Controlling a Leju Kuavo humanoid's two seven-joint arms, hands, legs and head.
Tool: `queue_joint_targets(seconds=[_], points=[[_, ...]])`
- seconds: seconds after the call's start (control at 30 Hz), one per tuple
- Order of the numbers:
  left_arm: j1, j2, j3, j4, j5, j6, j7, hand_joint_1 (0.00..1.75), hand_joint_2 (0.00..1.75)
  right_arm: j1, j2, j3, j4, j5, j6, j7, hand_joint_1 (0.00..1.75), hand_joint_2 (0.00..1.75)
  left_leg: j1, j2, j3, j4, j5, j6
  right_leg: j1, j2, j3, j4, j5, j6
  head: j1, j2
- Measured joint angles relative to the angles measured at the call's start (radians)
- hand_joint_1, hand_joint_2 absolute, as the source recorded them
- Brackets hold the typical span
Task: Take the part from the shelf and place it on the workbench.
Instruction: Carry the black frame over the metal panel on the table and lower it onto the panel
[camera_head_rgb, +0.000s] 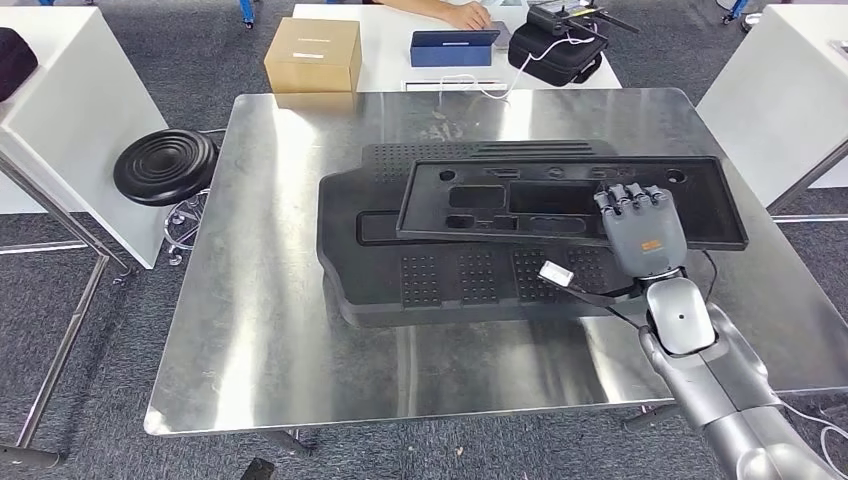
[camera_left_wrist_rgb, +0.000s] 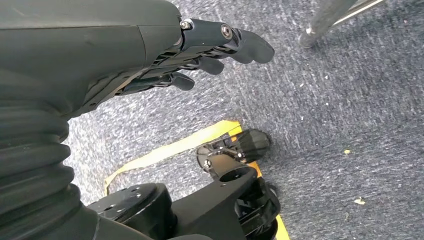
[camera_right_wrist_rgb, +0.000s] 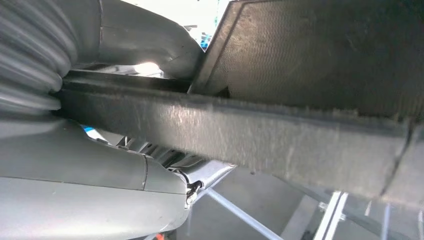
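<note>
Steel made up the surface (camera_head_rgb: 250, 330) we faced, with a large black foam base (camera_head_rgb: 440, 285) at its middle. We held the flat black part (camera_head_rgb: 560, 200) over that base, our right hand (camera_head_rgb: 640, 225) gripping its near right edge. Our left hand (camera_left_wrist_rgb: 210, 47) hung above carpet, fingers loosely apart, holding nothing.

A shiny steel workbench (camera_head_rgb: 280, 300) carries a large black foam tray (camera_head_rgb: 440, 280) near its middle, with a flatter black part (camera_head_rgb: 560, 200) held above it by the right hand.
</note>
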Motion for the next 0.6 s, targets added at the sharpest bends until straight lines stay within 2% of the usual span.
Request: queue_joint_targets(seconds=[0.07,0.1,0.13,0.2,0.23,0.27,0.3,0.33,0.4,0.43,0.47,0.53,0.57,0.6], points=[[0.001,0.000,0.000,0.000,0.000,0.000,0.000,0.00,1.75,0.009,0.004,-0.009,0.007,0.000,0.000,0.000,1.75,1.75,0.000,-0.001,0.003,0.000,-0.006,0.003,-0.001,0.000,-0.084,0.122,-0.026,0.001,0.001,0.000],[0.002,0.000,0.000,0.000,-0.001,0.000,0.000,0.00,1.75,0.015,0.006,-0.011,0.010,0.000,0.000,-0.001,1.75,1.75,0.001,-0.001,0.007,0.001,-0.010,0.003,-0.003,0.000,-0.106,0.139,-0.017,0.008,0.001,0.000],[0.002,-0.001,0.000,0.000,-0.002,0.000,0.000,0.00,1.75,0.020,0.008,-0.014,0.014,0.000,-0.001,-0.001,1.75,1.75,0.001,-0.002,0.013,0.001,-0.015,0.001,-0.006,-0.001,-0.106,0.113,0.010,0.019,0.001,0.000],[0.002,-0.002,0.000,0.000,-0.002,0.000,0.001,0.00,1.75,0.025,0.010,-0.022,0.023,0.000,-0.001,0.001,1.75,1.75,0.003,-0.005,0.029,0.001,-0.028,-0.006,-0.014,-0.006,-0.057,-0.027,0.088,0.044,0.002,0.000],[0.002,-0.002,0.000,0.000,-0.003,0.000,0.001,0.00,1.75,0.024,0.010,-0.026,0.027,0.000,-0.001,0.002,1.75,1.75,0.001,-0.006,0.035,0.001,-0.035,-0.012,-0.013,-0.007,-0.028,-0.092,0.116,0.048,0.002,0.000],[0.001,-0.002,0.000,0.000,-0.003,0.000,0.001,0.00,1.75,0.023,0.011,-0.028,0.031,0.000,-0.001,0.003,1.75,1.75,-0.001,-0.007,0.040,0.001,-0.040,-0.018,-0.012,-0.007,-0.007,-0.134,0.131,0.044,0.002,0.000],[0.001,-0.001,0.000,0.000,-0.003,0.000,0.001,0.00,1.75,0.023,0.012,-0.030,0.034,0.000,-0.001,0.004,1.75,1.75,-0.004,-0.007,0.042,0.000,-0.045,-0.024,-0.009,-0.006,0.003,-0.151,0.132,0.035,0.003,0.000],[0.001,-0.001,0.000,0.000,-0.003,0.000,0.002,0.00,1.75,0.023,0.013,-0.031,0.038,0.000,-0.002,0.005,1.75,1.75,-0.005,-0.007,0.044,-0.001,-0.048,-0.028,-0.005,-0.002,0.007,-0.151,0.128,0.025,0.002,0.000],[0.001,-0.001,0.000,0.000,-0.004,0.000,0.002,0.00,1.75,0.025,0.014,-0.034,0.043,0.000,-0.002,0.010,1.75,1.75,-0.002,-0.005,0.046,0.004,-0.058,-0.036,-0.010,-0.001,0.014,-0.150,0.122,0.009,0.002,0.000],[0.000,-0.001,0.000,0.000,-0.005,0.000,0.003,0.00,1.75,0.024,0.014,-0.035,0.045,0.000,-0.002,0.015,1.75,1.75,-0.001,-0.003,0.040,0.025,-0.070,-0.041,-0.013,-0.001,0.021,-0.151,0.118,0.001,0.000,0.000],[0.000,-0.001,0.000,-0.001,-0.006,0.000,0.003,0.00,1.75,0.024,0.014,-0.036,0.048,0.000,-0.002,0.019,1.75,1.75,0.000,0.000,0.021,0.068,-0.090,-0.045,-0.015,-0.001,0.030,-0.152,0.114,-0.007,0.000,0.000],[0.001,-0.001,0.000,0.000,-0.006,0.000,0.004,0.00,1.75,0.023,0.018,-0.041,0.057,-0.001,-0.002,0.018,1.75,1.75,0.001,0.005,-0.052,0.206,-0.141,-0.050,-0.012,-0.003,0.045,-0.152,0.105,-0.019,-0.002,0.000],[0.003,-0.002,0.001,0.000,-0.006,0.001,0.005,0.00,1.75,0.024,0.023,-0.048,0.062,-0.003,-0.002,0.007,1.75,1.75,0.001,0.006,-0.090,0.266,-0.156,-0.051,-0.010,-0.002,0.051,-0.152,0.101,-0.024,-0.002,0.000],[0.004,-0.002,0.002,0.000,-0.007,0.003,0.007,0.00,1.75,0.027,0.030,-0.058,0.068,-0.007,-0.002,-0.009,1.75,1.75,0.001,0.006,-0.115,0.296,-0.153,-0.050,-0.008,-0.002,0.057,-0.152,0.096,-0.026,-0.002,0.000]])
